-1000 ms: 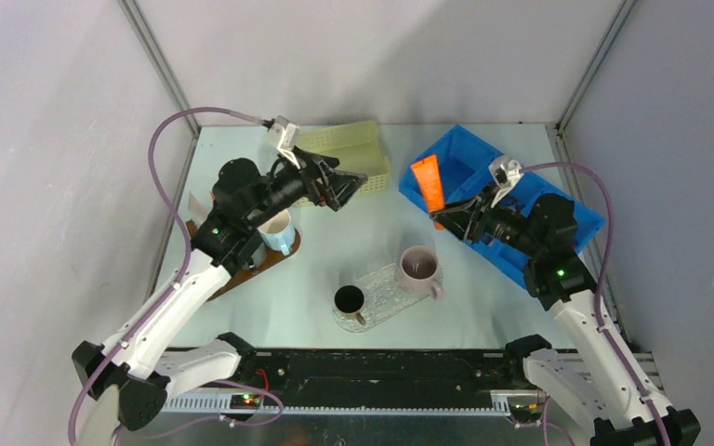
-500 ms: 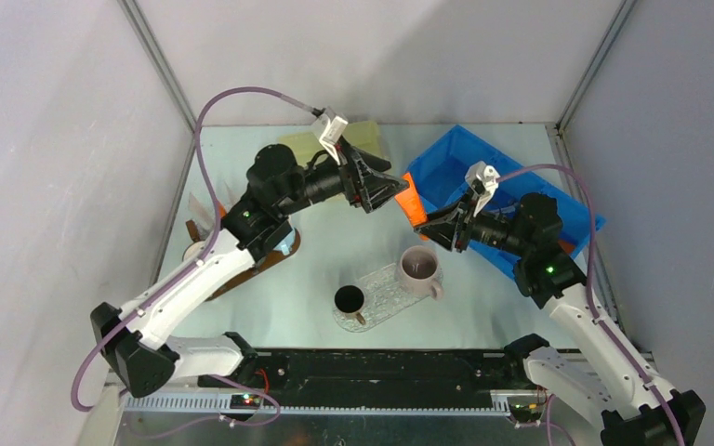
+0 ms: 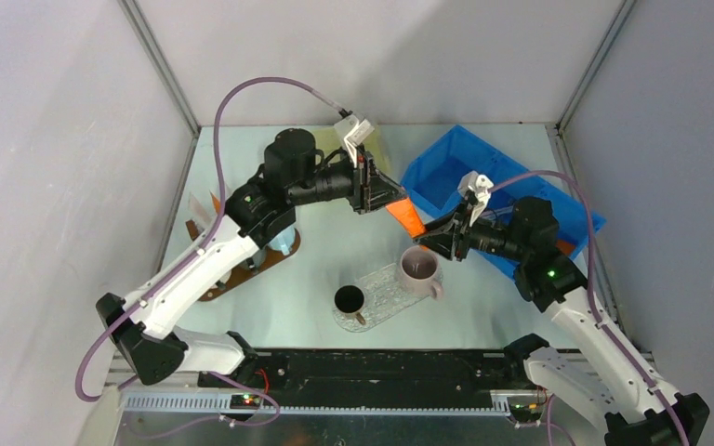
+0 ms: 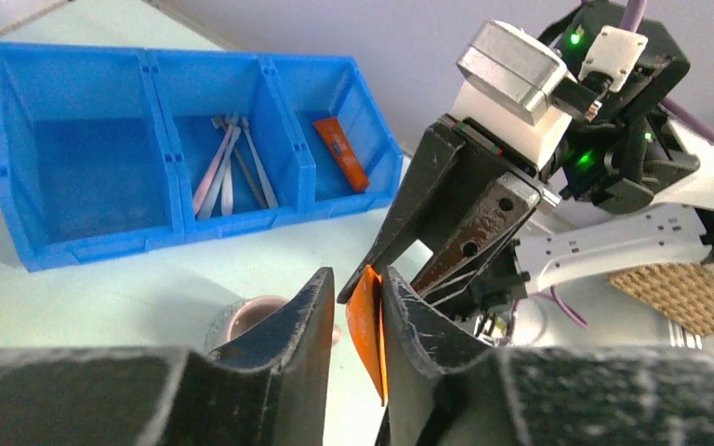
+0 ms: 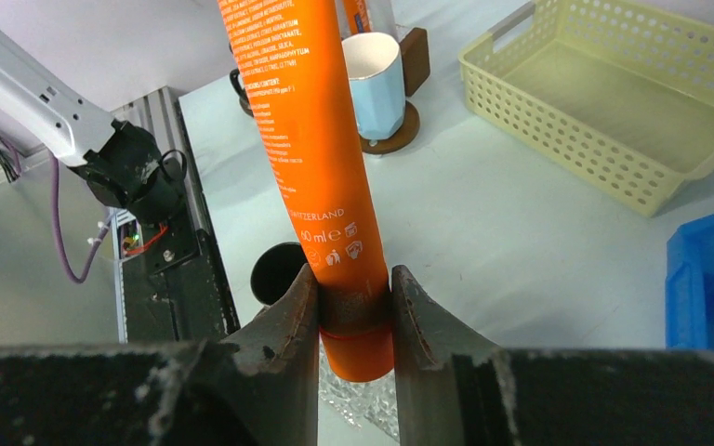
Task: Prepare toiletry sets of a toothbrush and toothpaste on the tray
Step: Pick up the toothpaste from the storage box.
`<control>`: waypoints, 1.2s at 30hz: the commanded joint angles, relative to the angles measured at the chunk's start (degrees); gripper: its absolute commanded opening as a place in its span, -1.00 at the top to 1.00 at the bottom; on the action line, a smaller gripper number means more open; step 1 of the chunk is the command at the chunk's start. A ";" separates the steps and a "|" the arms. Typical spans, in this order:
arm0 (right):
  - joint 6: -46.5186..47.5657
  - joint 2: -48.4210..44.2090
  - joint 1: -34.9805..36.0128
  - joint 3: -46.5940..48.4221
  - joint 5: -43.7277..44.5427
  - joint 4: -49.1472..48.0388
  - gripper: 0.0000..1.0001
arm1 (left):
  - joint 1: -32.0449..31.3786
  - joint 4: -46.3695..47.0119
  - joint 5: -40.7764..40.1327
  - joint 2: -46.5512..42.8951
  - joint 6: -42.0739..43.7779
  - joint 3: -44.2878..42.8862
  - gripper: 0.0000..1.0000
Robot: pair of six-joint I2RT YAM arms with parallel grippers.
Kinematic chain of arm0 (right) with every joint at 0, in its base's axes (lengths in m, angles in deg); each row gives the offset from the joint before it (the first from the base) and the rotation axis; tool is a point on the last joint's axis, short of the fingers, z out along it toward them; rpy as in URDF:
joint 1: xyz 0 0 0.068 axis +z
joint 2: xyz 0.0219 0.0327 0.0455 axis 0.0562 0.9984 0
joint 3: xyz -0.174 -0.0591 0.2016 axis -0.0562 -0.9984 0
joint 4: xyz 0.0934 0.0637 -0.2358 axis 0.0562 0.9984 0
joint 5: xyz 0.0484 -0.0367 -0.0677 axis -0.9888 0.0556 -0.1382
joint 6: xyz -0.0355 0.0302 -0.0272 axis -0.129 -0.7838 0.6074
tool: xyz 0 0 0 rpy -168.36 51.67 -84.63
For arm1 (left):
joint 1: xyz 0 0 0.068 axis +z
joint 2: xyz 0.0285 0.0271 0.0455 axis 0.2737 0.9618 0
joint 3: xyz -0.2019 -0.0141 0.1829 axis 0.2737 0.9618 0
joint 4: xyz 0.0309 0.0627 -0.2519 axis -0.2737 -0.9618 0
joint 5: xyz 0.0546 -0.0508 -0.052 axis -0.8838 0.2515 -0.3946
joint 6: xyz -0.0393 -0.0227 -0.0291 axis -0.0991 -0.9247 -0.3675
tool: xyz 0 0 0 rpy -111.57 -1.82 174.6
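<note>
**Flat orange plastic tube [image 5: 307, 139] caught between my two arms, in the air above the pale surface [image 3: 335, 243]**

My right gripper [image 5: 353, 274] has its fingers pinching the tube near one end. My left gripper [image 4: 355, 283] has its fingers narrowly spread to either side of the opposite end (a sliver of gap shows beside one finger in my left wrist camera, so I cannot tell whether they press it). The tube hangs just off the near-left corner of the three-compartment blue plastic bin [image 3: 451, 167], beyond the pale pink ceramic mug [image 3: 418, 268]. That mug stands with a black mug [image 3: 349, 299] on a clear textured oval dish [image 3: 383, 295]. In the bin, slim pale toothbrushes [image 4: 228, 167] lie in the middle compartment, and a second orange tube [image 4: 341, 153] lies in the end compartment beside it.
</note>
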 commanded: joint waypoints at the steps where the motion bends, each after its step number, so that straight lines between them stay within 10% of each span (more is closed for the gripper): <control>1: 2.76 -1.30 1.22 1.50 1.46 0.82 1.00 | -0.42 -6.11 4.47 0.17 2.48 -2.60 0.48; 8: 3.66 -2.29 1.61 1.50 3.92 2.56 0.88 | -0.73 -11.34 4.24 -1.15 5.70 -3.19 1.00; 12: 4.13 -3.41 1.58 1.50 7.01 4.40 -0.14 | -0.94 -15.88 0.01 -2.53 10.46 -3.76 1.00; 18: 5.17 -5.63 1.62 1.50 14.12 7.39 -0.73 | -2.48 -23.12 -8.08 -2.91 17.38 -5.55 1.00; 36: 3.84 -7.49 0.45 1.49 46.08 11.93 -0.99 | -12.93 -30.80 -20.13 4.74 23.49 -6.10 1.00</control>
